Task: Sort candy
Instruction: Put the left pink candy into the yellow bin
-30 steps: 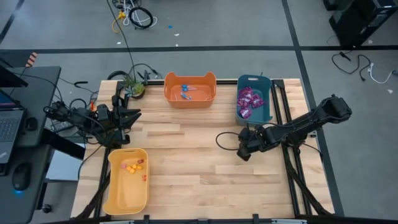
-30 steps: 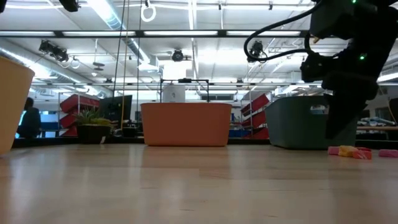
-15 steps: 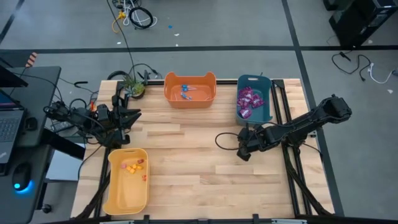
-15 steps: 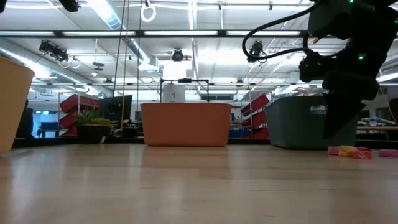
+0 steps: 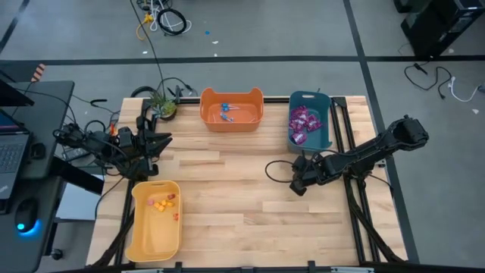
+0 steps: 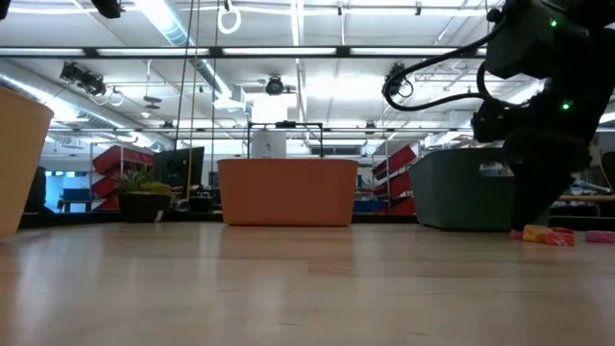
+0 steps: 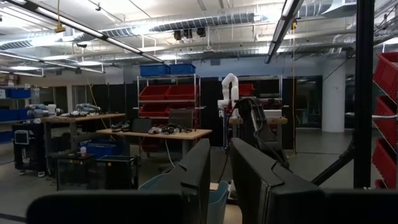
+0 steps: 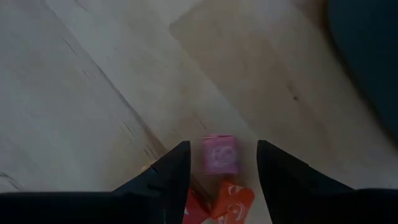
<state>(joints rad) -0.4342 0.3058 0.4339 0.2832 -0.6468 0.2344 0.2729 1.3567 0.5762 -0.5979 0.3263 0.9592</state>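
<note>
Right claw (image 8: 217, 163) low over bench (image 5: 242, 197), just in front of teal bin (image 5: 310, 129); fingers apart, straddling pink candy (image 8: 219, 154), orange pieces (image 8: 233, 200) beside. Contact with pink candy unclear. Left claw (image 7: 221, 180) parked at bench's left edge, fingers slightly apart, empty.
</note>
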